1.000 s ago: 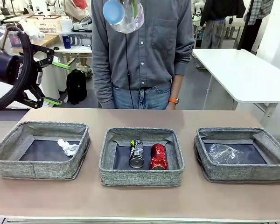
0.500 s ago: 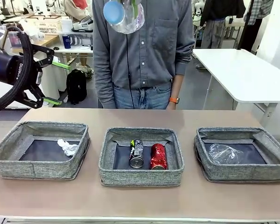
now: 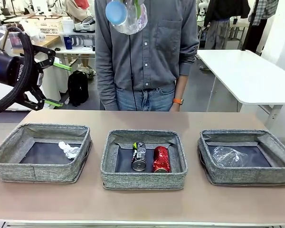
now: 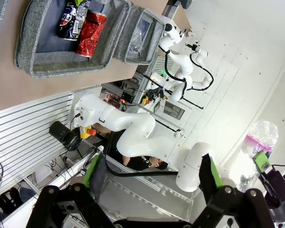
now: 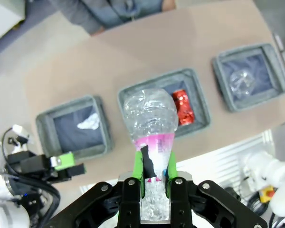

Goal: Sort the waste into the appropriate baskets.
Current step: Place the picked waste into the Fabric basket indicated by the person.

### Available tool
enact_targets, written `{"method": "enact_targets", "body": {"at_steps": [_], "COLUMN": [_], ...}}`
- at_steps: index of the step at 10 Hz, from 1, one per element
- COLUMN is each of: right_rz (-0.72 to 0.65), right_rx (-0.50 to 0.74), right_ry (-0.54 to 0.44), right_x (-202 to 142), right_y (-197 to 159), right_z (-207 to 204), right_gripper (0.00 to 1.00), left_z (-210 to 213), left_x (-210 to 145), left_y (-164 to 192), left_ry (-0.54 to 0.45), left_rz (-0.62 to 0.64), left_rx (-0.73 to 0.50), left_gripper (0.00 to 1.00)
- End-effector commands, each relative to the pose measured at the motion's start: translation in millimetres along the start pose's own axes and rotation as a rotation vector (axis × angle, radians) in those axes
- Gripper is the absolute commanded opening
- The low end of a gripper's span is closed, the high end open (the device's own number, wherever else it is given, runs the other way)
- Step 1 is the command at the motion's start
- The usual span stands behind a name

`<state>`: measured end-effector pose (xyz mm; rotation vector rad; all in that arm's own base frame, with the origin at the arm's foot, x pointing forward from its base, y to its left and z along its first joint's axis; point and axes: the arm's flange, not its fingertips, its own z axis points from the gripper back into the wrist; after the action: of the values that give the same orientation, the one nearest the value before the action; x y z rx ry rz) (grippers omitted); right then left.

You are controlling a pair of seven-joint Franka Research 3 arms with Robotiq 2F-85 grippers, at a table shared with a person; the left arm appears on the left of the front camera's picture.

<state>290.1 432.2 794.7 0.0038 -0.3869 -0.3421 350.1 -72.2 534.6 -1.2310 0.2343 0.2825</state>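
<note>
High over the table my right gripper (image 5: 154, 166) is shut on a crushed clear bottle (image 5: 149, 123) with a pink-purple label; its blue cap (image 3: 116, 12) shows at the top of the front view. Below stand three grey fabric baskets. The left basket (image 3: 9, 152) holds a crumpled white paper wad (image 3: 68, 149). In the middle basket (image 3: 143, 180) lie a dark printed can (image 3: 139, 156) and a red can (image 3: 161, 159). The right basket (image 3: 247, 178) holds a crumpled clear plastic bag. My left gripper (image 3: 65, 85) hangs open and empty at the far left, above table height.
A person in a grey shirt (image 3: 147, 47) stands at the far edge behind the middle basket, arms down. A white table (image 3: 247, 71) stands behind on the right. Bare tabletop (image 3: 142, 204) runs in front of the baskets.
</note>
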Motion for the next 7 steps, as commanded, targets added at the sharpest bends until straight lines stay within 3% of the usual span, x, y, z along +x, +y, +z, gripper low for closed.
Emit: {"method": "enact_targets", "body": {"at_steps": [1, 7], "right_rz": [0.001, 0.001], "right_rx": [-0.003, -0.003], "right_ry": [0.011, 0.011], "right_x": [-1.6, -1.6], "right_y": [-0.9, -0.9], "right_z": [0.5, 0.5], "right_gripper": [0.21, 0.21], "left_z": [-0.8, -0.8], "left_x": [-1.0, -1.0], "left_y": [-3.6, -3.6], "left_ry": [0.006, 0.006], "left_rz": [0.004, 0.004], "left_rx": [-0.021, -0.021], "left_gripper": [1.0, 1.0]}}
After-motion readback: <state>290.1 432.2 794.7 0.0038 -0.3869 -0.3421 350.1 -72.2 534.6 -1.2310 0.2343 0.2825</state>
